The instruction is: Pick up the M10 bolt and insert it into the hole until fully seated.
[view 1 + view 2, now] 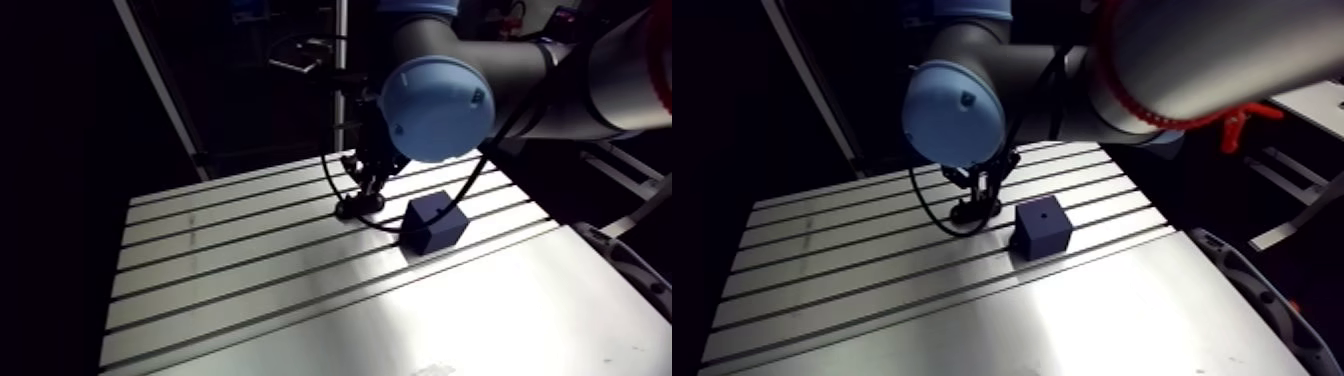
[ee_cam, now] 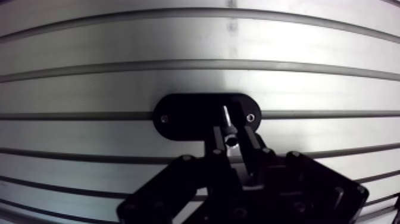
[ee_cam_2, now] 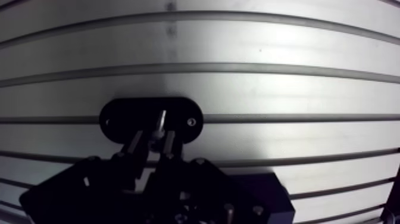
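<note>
the arm view is looking down from the upper link over the table toward its far edge. the wrist view is peering down past the gripper, close; both are showing the plate.

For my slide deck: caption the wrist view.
Pincer at the bolt in a black oval holder on the slotted table.

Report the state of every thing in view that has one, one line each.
Black oval holder plate: flat on the slotted aluminium table.
Silver M10 bolt: standing in the holder plate, not lifted.
Black two-finger gripper: apparently open, fingers either side of the bolt.
Dark blue cube block: on the table beside the holder plate, top hole empty.
</note>
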